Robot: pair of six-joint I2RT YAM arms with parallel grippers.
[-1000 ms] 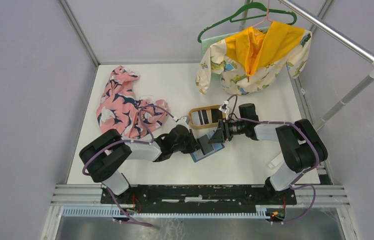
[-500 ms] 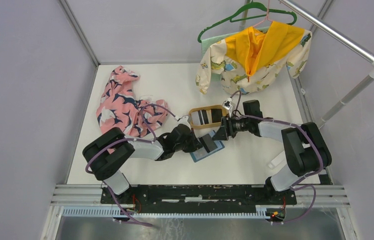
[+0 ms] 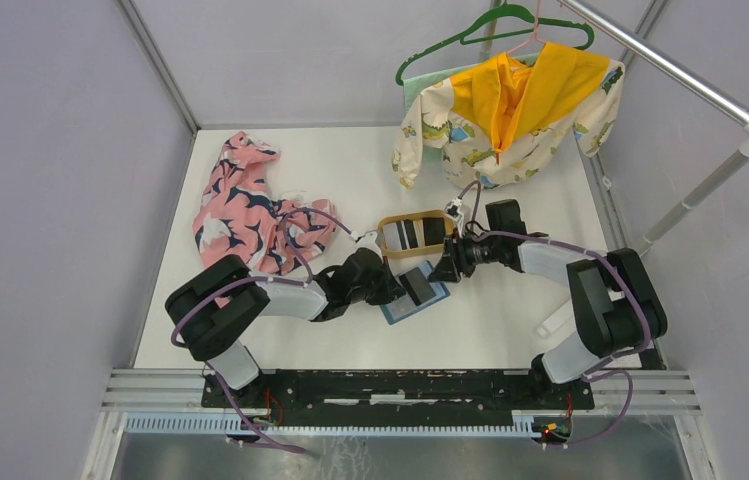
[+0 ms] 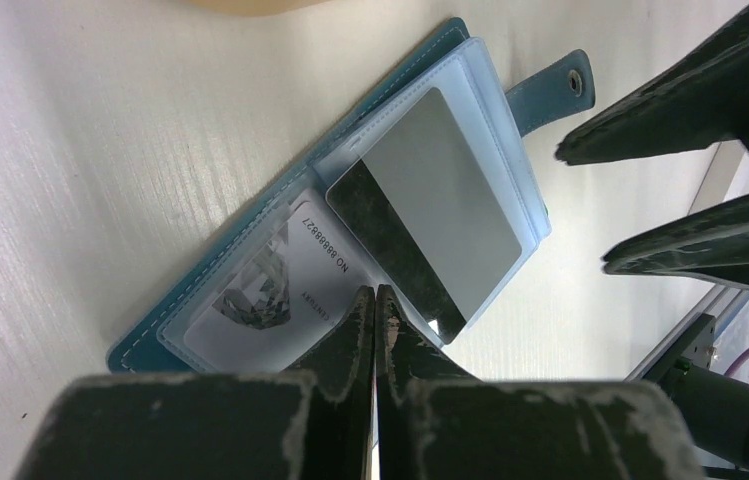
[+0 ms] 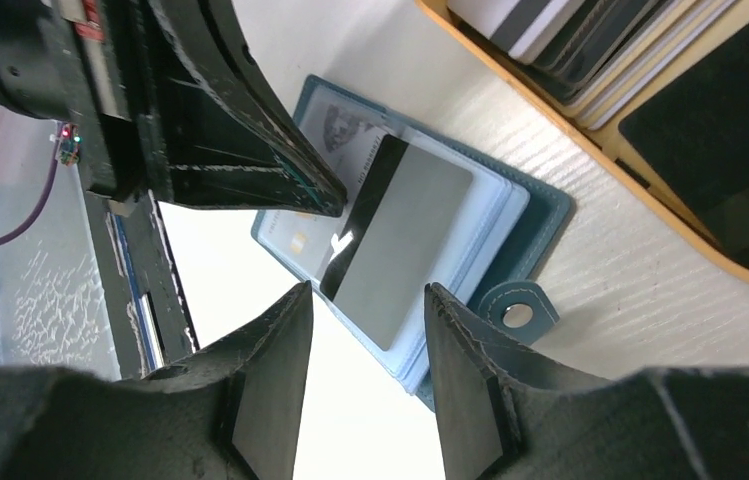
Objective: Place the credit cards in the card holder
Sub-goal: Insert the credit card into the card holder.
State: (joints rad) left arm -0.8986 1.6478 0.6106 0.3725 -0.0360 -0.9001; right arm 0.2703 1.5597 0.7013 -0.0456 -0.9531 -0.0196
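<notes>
One grey card [image 4: 430, 205] on card holder [image 3: 415, 298] sleeves, stripe end over the fold, seating unclear | holder open flat between arms | left gripper [image 4: 375, 300] closed, tips at printed card [image 4: 260, 290] | right gripper [image 5: 363, 295] open above | step: insert | next: nudge grey card home, then fetch from tray [image 3: 387, 238]

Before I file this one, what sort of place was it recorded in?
Probably a lab test booth: grey panel walls enclose a white table, a left arm and right arm are bolted to a metal rail, and a jacket hangs on a rack.
</notes>
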